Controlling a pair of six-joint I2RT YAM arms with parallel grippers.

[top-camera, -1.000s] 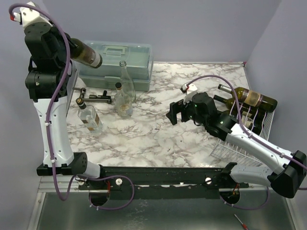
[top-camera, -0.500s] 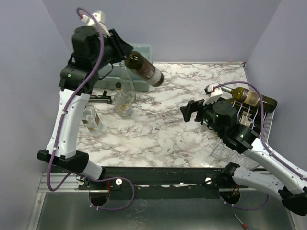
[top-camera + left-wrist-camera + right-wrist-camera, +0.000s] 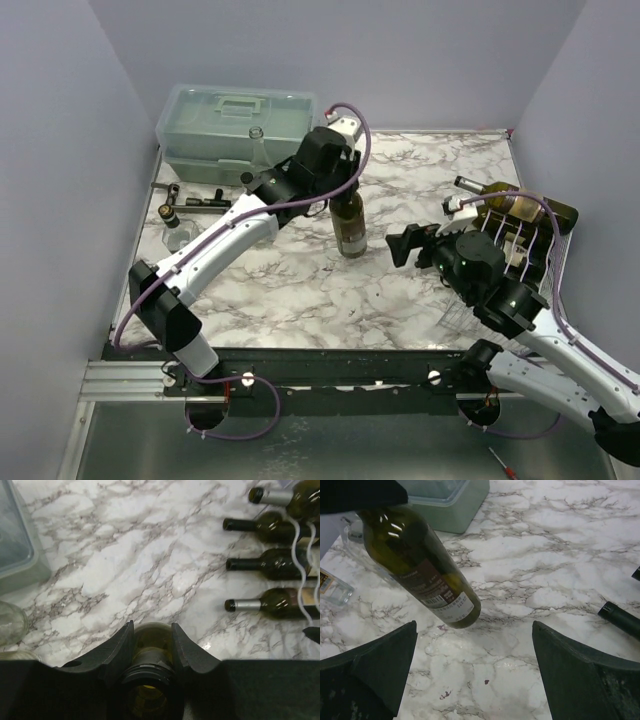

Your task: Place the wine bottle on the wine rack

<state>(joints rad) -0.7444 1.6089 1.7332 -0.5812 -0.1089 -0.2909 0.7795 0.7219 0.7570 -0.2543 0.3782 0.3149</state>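
Marble counter (image 3: 300, 285): white with grey veins, walled on three sides.
Wine bottle (image 3: 349, 228): dark green glass with a brown label, upright near the middle of the counter. Cannot tell whether its base rests on the marble or hangs just above.
Left gripper (image 3: 152, 647): clamped on the wine bottle's neck from above, one finger on each side.
Right gripper (image 3: 403, 243): jaws spread wide with nothing between them, high over the counter, between the wine bottle and the wine rack, facing the bottle.
Wine rack (image 3: 300, 595): white wire, at the right edge, well apart from the wine bottle.
Racked bottles (image 3: 520, 203): four dark ones lying down, necks toward the counter's middle.
Toolbox (image 3: 235, 120): grey-green plastic, far left corner, lid down.
Clear bottle (image 3: 258, 150): just beside the toolbox, partly behind the left arm.
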